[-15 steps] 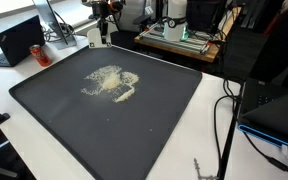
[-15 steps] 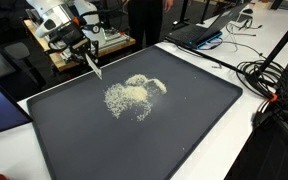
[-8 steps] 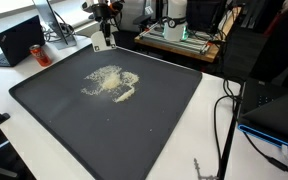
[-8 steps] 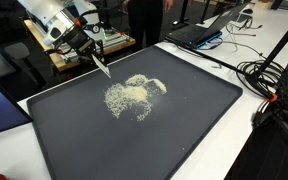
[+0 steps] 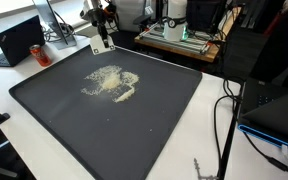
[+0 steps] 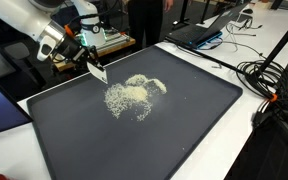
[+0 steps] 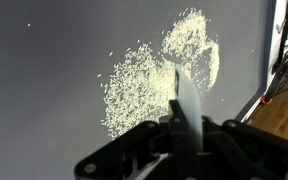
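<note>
The gripper (image 6: pixel 85 60) is squeezed tight on a thin white card (image 6: pixel 97 72), edge down like a scraper, near the black tray's (image 6: pixel 189 135) rim at ten o'clock from the grain pile (image 6: pixel 134 95).

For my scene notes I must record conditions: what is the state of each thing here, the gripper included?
gripper, shut on the scraper
scraper, held, tilted, apart from the grains
grains, scattered in a loose pile on the tray
tray, lying flat
laptop, lid open

White rounded arm (image 6: pixel 22 20), black pincer (image 6: pixel 85 58)
</note>
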You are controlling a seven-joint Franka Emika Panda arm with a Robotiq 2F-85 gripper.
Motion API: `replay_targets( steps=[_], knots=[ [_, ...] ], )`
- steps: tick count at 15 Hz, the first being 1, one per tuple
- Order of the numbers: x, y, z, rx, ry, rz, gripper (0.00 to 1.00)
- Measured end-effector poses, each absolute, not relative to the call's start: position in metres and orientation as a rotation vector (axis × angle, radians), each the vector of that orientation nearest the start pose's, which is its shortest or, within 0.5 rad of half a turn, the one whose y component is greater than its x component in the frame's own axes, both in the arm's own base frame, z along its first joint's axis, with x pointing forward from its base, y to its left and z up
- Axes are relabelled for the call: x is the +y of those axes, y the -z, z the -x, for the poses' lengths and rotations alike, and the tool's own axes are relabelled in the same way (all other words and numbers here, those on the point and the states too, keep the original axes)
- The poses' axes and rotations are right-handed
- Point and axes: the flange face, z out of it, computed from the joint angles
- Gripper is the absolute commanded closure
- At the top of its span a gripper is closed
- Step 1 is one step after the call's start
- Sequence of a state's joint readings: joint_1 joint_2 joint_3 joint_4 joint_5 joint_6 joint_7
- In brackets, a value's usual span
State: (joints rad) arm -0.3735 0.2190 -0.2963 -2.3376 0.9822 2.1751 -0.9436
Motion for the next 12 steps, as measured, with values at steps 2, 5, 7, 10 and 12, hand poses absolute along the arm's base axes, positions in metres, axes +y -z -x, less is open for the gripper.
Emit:
replay_targets(
  steps=[2,5,7,10,12],
  knots=[
    [-0.293,-0.225,-0.398,0.582,0.288,2.365,0.99],
    [-0.304,-0.220,-0.399,0.610,0.283,2.309,0.99],
    [-0.308,-0.217,-0.403,0.625,0.280,2.283,0.99],
    [-0.310,-0.210,-0.410,0.641,0.271,2.251,0.99],
    [-0.312,-0.205,-0.414,0.650,0.258,2.240,0.99]
  ],
)
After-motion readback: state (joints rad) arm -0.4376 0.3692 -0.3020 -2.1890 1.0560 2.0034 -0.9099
